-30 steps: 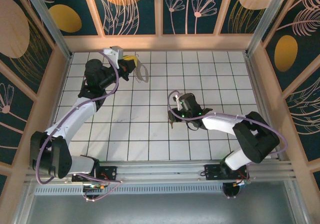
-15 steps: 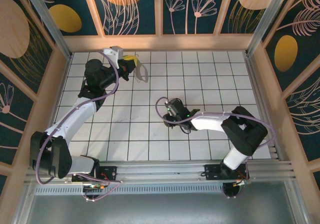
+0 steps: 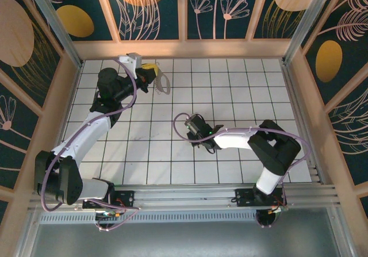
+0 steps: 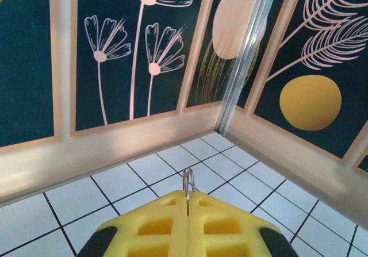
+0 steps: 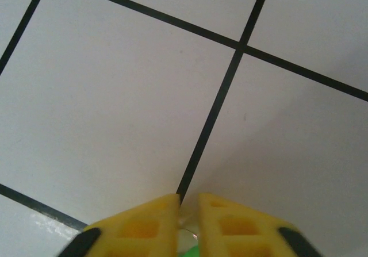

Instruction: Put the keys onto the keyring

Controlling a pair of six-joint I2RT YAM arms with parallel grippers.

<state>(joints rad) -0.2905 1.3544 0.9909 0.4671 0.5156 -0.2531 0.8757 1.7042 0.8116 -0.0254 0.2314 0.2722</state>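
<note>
Gripping the pale silvery oval wire keyring in the left tool: yellow fingers pressed flat together, thin loop poking up out of the seam. From overhead, parked over the far-left tiles of the white tiled bench, close to the back wall, loop sticking out to the right of the tool. Down low over mid-bench with the right tool, tips right at a black grout line. Closed there on a small green-headed key: just a narrow slit between the fingers, bit of green plus pale metal showing in it at the bottom edge. Well apart from the keyring.
</note>
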